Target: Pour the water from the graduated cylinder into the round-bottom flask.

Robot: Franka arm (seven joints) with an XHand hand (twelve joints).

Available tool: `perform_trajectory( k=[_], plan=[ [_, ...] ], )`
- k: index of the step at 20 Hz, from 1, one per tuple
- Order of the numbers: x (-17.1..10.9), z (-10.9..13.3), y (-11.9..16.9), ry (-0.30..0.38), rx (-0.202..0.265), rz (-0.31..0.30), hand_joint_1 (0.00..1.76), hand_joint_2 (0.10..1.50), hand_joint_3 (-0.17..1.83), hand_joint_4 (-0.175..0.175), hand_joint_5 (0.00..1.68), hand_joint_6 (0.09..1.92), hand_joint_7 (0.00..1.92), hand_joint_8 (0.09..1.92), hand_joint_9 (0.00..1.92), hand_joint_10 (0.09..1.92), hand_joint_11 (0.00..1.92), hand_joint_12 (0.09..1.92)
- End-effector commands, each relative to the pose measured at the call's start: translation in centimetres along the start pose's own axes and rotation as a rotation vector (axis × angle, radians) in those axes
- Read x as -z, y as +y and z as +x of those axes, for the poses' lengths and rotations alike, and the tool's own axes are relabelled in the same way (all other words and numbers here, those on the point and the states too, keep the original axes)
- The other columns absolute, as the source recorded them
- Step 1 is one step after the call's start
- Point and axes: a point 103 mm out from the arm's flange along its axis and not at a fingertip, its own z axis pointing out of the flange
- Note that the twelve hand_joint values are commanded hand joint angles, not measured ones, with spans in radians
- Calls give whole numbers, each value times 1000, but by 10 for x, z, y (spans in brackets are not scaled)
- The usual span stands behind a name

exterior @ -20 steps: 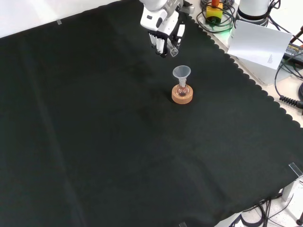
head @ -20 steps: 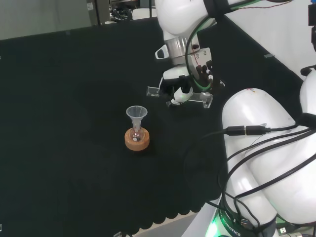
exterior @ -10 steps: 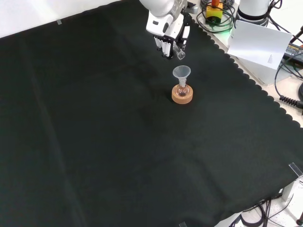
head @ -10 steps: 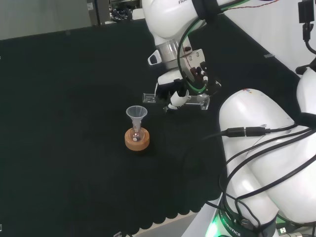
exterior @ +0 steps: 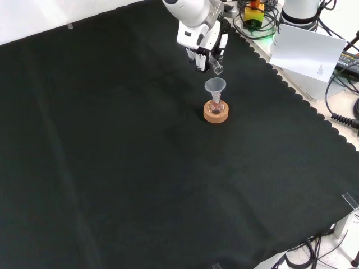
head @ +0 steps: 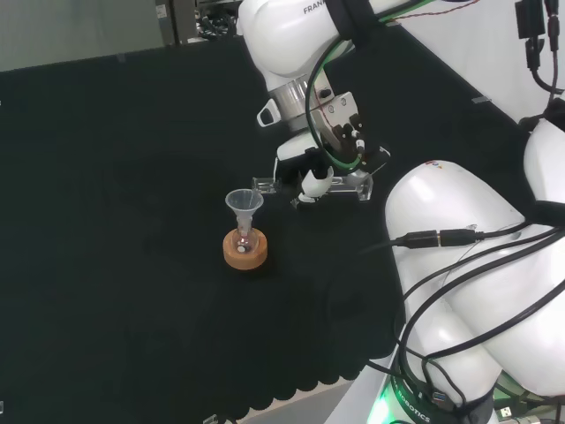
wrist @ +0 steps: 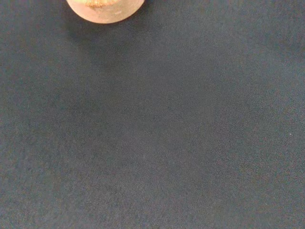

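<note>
A small round-bottom flask [head: 244, 238] [exterior: 216, 107] sits in a cork ring stand [head: 244, 252] [exterior: 216, 114] [wrist: 105, 5], with a clear funnel [head: 244, 203] [exterior: 215, 86] in its neck. The hand [head: 320, 172] [exterior: 205, 47] is shut on a clear graduated cylinder [head: 309, 186] [exterior: 215, 65], held nearly level. In the head view the cylinder's mouth [head: 262, 185] lies just right of and above the funnel's rim. In the front view its mouth hangs just above the funnel.
Black cloth [exterior: 112, 157] covers the bench, with a scalloped edge at the front view's right. Beyond that edge lie cables, a white paper sheet [exterior: 311, 51] and a yellow and green object [exterior: 255, 14]. The arm's white links [head: 459, 265] stand at the head view's right.
The hand has carried the cylinder downward in the head view, toward the funnel, and tipped it further. The flask, funnel and stand have stayed put.
</note>
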Motion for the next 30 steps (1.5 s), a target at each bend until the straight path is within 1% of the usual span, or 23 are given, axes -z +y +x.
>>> perform_trajectory(
  k=[1,6,16,26,27,28,30],
  plan=[
    [2,-3,4,-22,-35,52,1103,1235,-2,-175,773,1322,1029,605,1304,213,1171,819],
    [8,-1,7,-43,-64,89,1102,1235,-2,-175,772,1322,1030,603,1306,211,1174,819],
    [15,4,9,-74,-98,141,1102,1235,-2,-175,772,1323,1033,600,1309,206,1176,816],
    [18,10,12,-90,-110,177,1102,1235,-1,-175,772,1323,1035,597,1312,202,1177,814],
    [17,2,7,-82,-102,171,1102,1235,-1,-175,772,1323,1035,597,1312,201,1177,814],
    [16,-1,5,-83,-102,172,1102,1235,-1,-175,772,1323,1035,597,1312,201,1177,814],
    [17,-1,5,-93,-110,180,1102,1235,-1,-175,772,1323,1035,596,1313,200,1177,813]
  ],
)
